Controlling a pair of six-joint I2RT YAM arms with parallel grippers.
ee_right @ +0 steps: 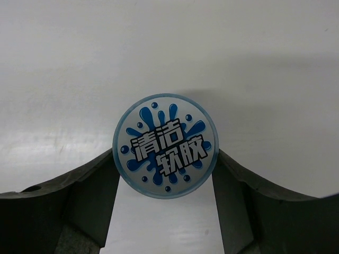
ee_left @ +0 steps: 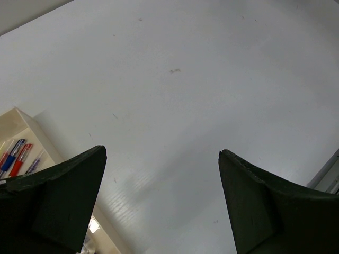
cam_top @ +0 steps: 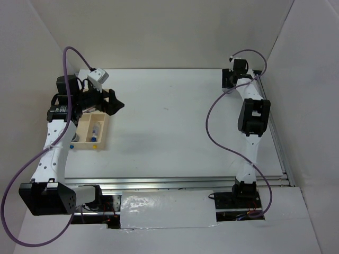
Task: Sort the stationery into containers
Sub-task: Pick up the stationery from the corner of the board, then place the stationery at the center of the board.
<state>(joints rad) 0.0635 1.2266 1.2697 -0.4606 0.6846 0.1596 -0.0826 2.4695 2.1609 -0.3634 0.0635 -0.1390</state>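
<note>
Blue-and-white tub of cleaning gel was pinched between the half-closed fingers of the right gripper (ee_right: 164, 156), far right of the table: pick-up stage, I'd say! Left gripper (ee_left: 161, 153) gaped empty by the tray (cam_top: 87, 145). Next up: lift and carry across to a compartment.

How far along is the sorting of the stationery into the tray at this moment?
Apparently close to the end. Done: pens and a few small items already lie in the tray. In hand: the right gripper is shut on a round blue-and-white tub of cleaning gel, far from the tray. The left gripper is open and empty near the tray. Left: carry the tub over and drop it in.
</note>
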